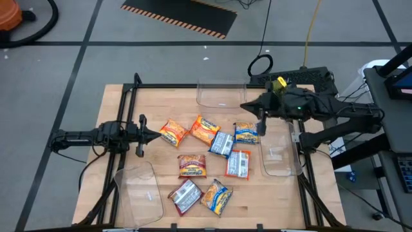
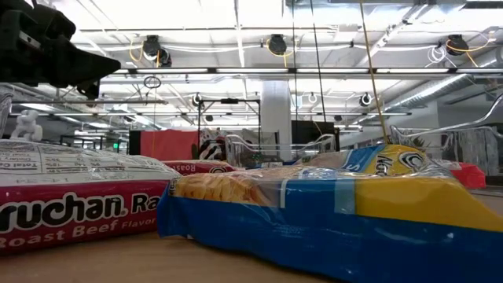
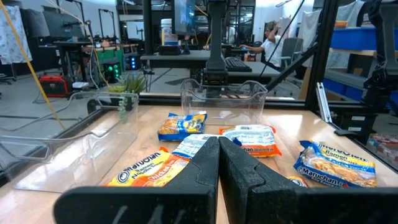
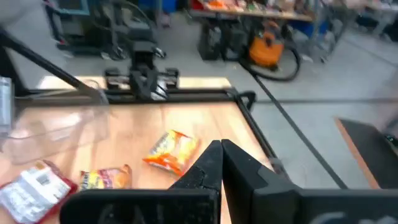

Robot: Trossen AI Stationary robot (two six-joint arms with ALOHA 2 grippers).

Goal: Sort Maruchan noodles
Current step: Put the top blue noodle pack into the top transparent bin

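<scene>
The left gripper [image 1: 156, 134] sits at the left of the high view with its fingers pressed together on nothing, pointing toward the middle of the wooden table [image 1: 167, 96]; in its own wrist view the closed gripper [image 3: 218, 163] fills the lower centre of the frame. The right gripper [image 1: 262, 131] is in the upper right of the high view, its fingers likewise together and empty, hanging just beside a blue-and-yellow packet [image 1: 246, 132]; its wrist view shows the shut gripper [image 4: 221, 163] at the bottom centre. Between the two arms the Maruchan noodles [image 1: 205, 164] lie scattered over the centre of the table: an orange packet [image 1: 174, 133] and another orange packet [image 1: 203, 129] nearest the left fingertips, a silver-blue packet [image 1: 223, 143] touching the blue-and-yellow one, a red-and-silver packet [image 1: 239, 164] below it, an orange-brown packet [image 1: 192, 165] in the middle, and a red-silver packet [image 1: 185, 195] beside a yellow-blue packet [image 1: 216, 196] near the bottom edge. Three clear bins ring the pile: one bin [image 1: 222, 94] at the top centre, one [image 1: 279, 151] at the right, one [image 1: 138, 192] at the lower left. In the low view a roast beef packet [image 2: 75, 203] fills the left of the frame and a blue-and-yellow one [image 2: 346, 212] the right; which arm the dark shape in the upper left belongs to is hard to say.
</scene>
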